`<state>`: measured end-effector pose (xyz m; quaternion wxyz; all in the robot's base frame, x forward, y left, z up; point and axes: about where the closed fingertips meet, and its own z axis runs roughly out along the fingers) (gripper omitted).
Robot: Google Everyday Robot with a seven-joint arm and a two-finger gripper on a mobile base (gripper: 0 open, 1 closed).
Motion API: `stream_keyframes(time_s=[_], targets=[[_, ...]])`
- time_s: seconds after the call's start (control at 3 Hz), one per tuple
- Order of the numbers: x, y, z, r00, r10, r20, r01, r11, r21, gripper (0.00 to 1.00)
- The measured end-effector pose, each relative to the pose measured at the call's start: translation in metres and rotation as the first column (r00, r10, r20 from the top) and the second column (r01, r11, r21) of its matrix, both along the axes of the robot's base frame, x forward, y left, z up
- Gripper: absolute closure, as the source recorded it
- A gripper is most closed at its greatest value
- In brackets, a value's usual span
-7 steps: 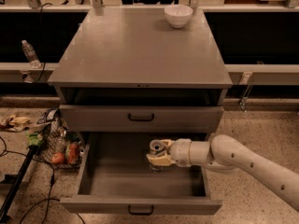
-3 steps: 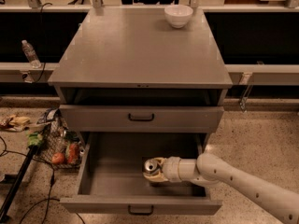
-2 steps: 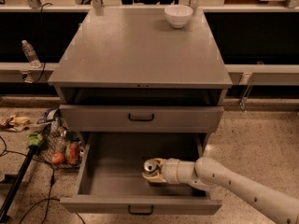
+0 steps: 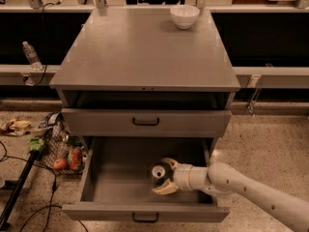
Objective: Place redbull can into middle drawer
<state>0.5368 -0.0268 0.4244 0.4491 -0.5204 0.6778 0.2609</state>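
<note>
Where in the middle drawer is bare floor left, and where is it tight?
Bare floor in the middle drawer runs from its left wall to the redbull can, plus the back strip. Crowded at right: the gripper brackets the can, fingers open, its arm filling that side.

In the matt grey middle drawer (image 4: 118, 175), the smooth pale plastic gripper (image 4: 164, 177) straddles the shiny metal redbull can (image 4: 158, 171).

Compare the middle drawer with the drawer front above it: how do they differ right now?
The middle drawer is pulled out, tray exposed; the upper drawer is shut. The middle drawer holds the redbull can and the gripper, which is open at the can; the upper drawer's inside is hidden. Shared: grey-brown fronts, small black handles.
</note>
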Motion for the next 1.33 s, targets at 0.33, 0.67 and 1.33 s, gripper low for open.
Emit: stream_keyframes(time_s=[0.33, 0.67, 1.33], targets=[[-0.003, -0.039, 0.020, 0.9963, -0.076, -0.041, 0.074, 0.996, -0.049, 0.00], [-0.007, -0.078, 0.053, 0.9898, -0.129, -0.061, 0.123, 0.988, -0.096, 0.18], [0.018, -0.150, 0.174, 0.9932, -0.117, -0.001, 0.116, 0.990, 0.083, 0.74]])
